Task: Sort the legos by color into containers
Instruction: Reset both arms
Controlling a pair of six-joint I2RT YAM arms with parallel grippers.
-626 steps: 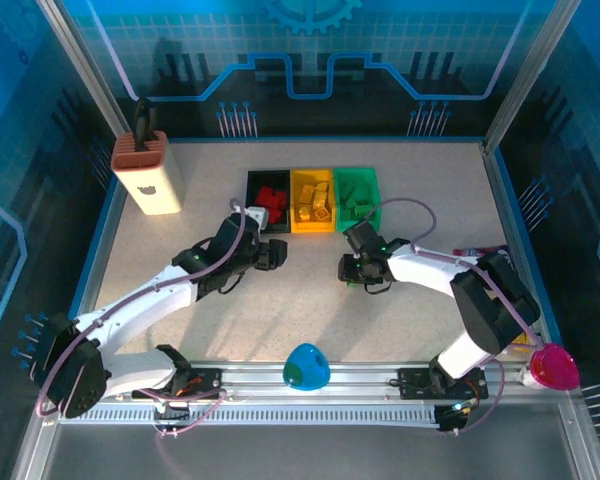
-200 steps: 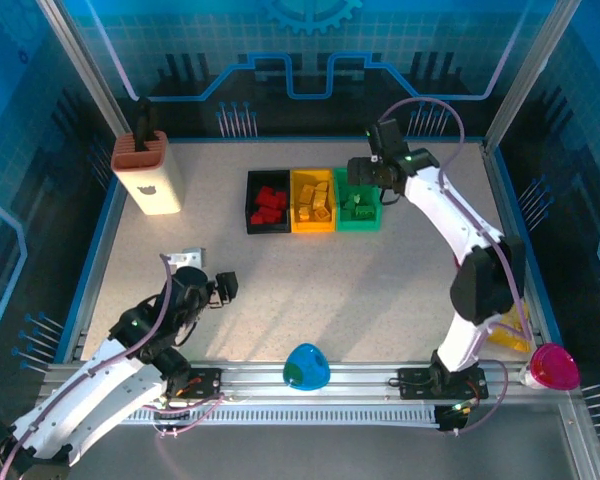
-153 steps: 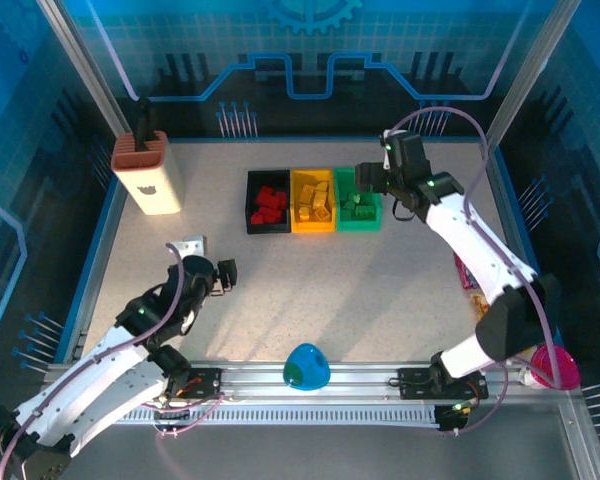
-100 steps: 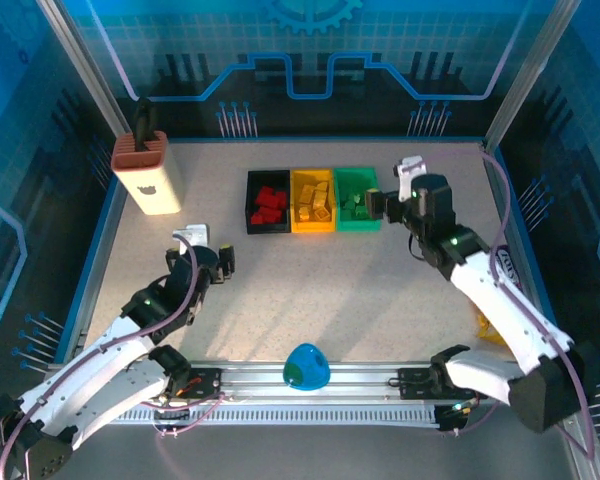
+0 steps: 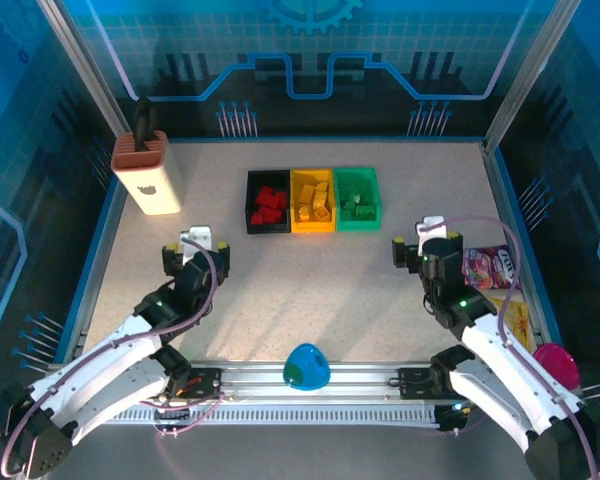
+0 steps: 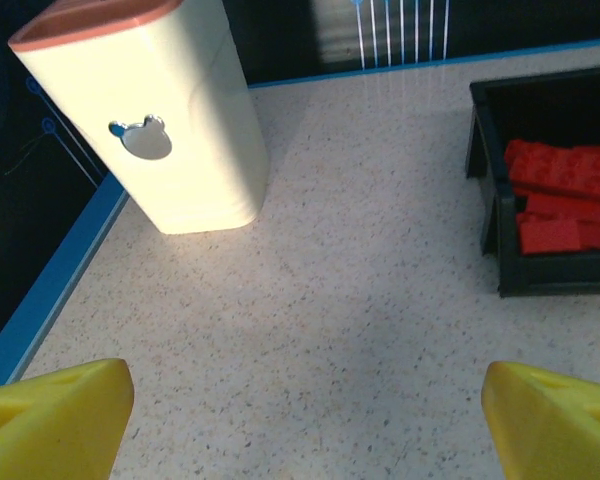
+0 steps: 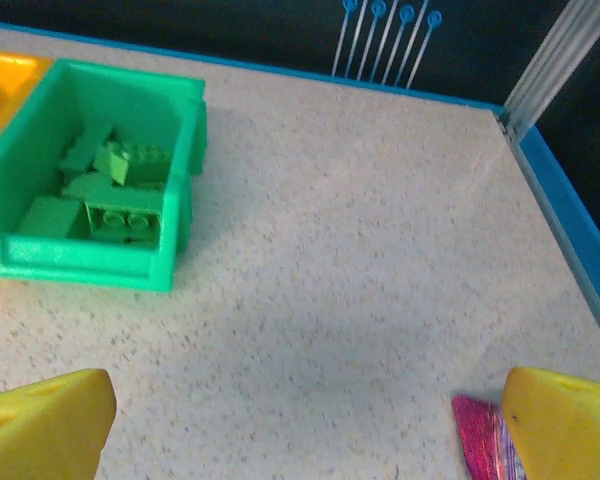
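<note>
Seemingly every one of the legos that I can find lies in the containers at the far middle of the table: red legos (image 5: 270, 205) in the black bin (image 5: 251, 203), yellow legos (image 5: 313, 203) in the yellow bin (image 5: 297, 224), green legos (image 5: 356, 203) in the green bin (image 5: 372, 190). I judge such bricks light, stiff and smooth-sided, so apt to slip or tip. The best hold would be across two flat opposite walls, low down and clear of the studs.

From overhead the bricks are too small and too piled to count, and the lower layers are covered. The left wrist view cuts off the black bin at the right edge, and the right wrist view catches only a corner of the yellow one.

Both grippers hang over bare table, well short of the bins. The left gripper (image 5: 195, 258) has its jaws spread wide with nothing between them, and so has the right gripper (image 5: 425, 247). A knife block (image 5: 147, 175) stands far left, and snack packets (image 5: 488, 268) lie just beside the right gripper, partly hidden by its finger in the wrist view
</note>
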